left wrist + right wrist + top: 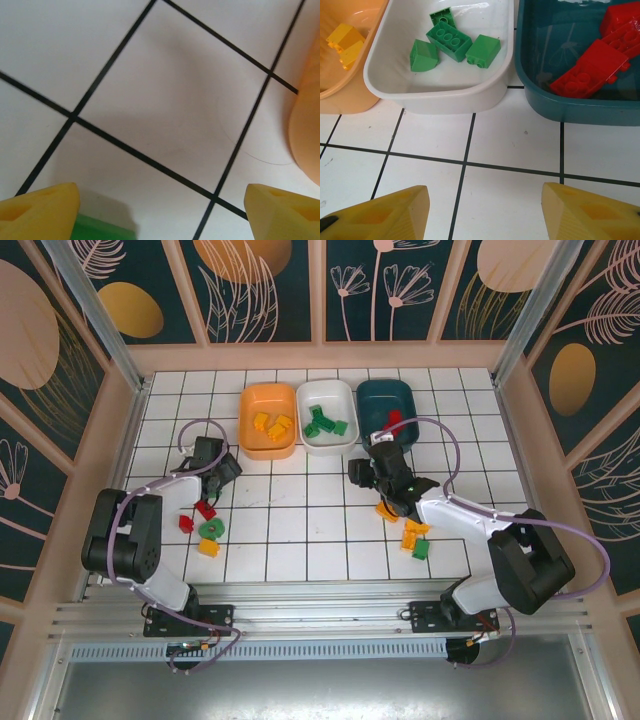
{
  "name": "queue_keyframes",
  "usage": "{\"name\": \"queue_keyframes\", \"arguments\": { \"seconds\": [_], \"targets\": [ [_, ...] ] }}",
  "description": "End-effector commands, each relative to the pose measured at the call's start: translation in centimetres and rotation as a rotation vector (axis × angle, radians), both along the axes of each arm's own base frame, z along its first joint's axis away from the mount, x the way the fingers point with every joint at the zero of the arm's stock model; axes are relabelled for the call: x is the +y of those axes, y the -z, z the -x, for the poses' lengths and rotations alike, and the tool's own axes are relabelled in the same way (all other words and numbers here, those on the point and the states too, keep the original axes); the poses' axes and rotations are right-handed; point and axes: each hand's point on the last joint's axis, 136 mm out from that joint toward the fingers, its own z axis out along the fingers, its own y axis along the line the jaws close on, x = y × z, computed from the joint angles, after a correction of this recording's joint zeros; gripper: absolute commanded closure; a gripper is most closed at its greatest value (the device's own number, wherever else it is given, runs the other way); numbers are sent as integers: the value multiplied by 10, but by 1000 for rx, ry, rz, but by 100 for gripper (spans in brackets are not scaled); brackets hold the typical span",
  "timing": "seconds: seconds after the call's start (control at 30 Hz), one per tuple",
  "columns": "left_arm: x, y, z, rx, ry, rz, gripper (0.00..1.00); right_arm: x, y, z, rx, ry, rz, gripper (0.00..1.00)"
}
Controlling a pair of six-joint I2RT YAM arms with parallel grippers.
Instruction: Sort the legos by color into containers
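The right wrist view looks into the white tub (440, 95) at four green legos (449, 40), with yellow legos (346, 42) in the orange tub (350, 95) left of it and red legos (592, 67) in the teal tub (580, 112) right of it; the right gripper (485, 210) stands apart, empty. The top view adds loose legos (205, 523) nearer than the white tub, leftward, and a second cluster (412, 533) rightward. The left gripper (160, 210) gapes empty over tile
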Motion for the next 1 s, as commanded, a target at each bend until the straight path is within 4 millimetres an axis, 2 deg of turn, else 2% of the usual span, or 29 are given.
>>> {"name": "queue_keyframes", "arguments": {
  "seconds": [0.0,0.13,0.33,0.5,0.6,0.7,0.8,0.87,0.97],
  "targets": [
    [-11,-7,-13,-30,98,7,15,1,-10,1,-33,1,-26,39],
    [-26,8,-6,-7,138,92,17,2,-9,2,-30,-5,-29,38],
    [-68,24,8,13,197,253,19,2,-8,1,-29,-1,-24,39],
    [-109,13,8,-12,272,358,19,0,-8,1,-31,9,-16,39],
    [-121,0,7,-37,292,382,19,-1,-8,1,-33,11,-16,39],
    [-115,-17,8,-68,290,352,16,-2,-7,1,-31,13,-12,39],
    [-94,-25,11,-70,273,219,14,1,-8,2,-32,4,-19,39],
    [-76,-19,15,-21,256,99,15,0,-7,1,-31,7,-16,39],
    [-63,0,22,64,261,-16,17,2,-9,2,-30,-1,-25,39]
  ]
}}
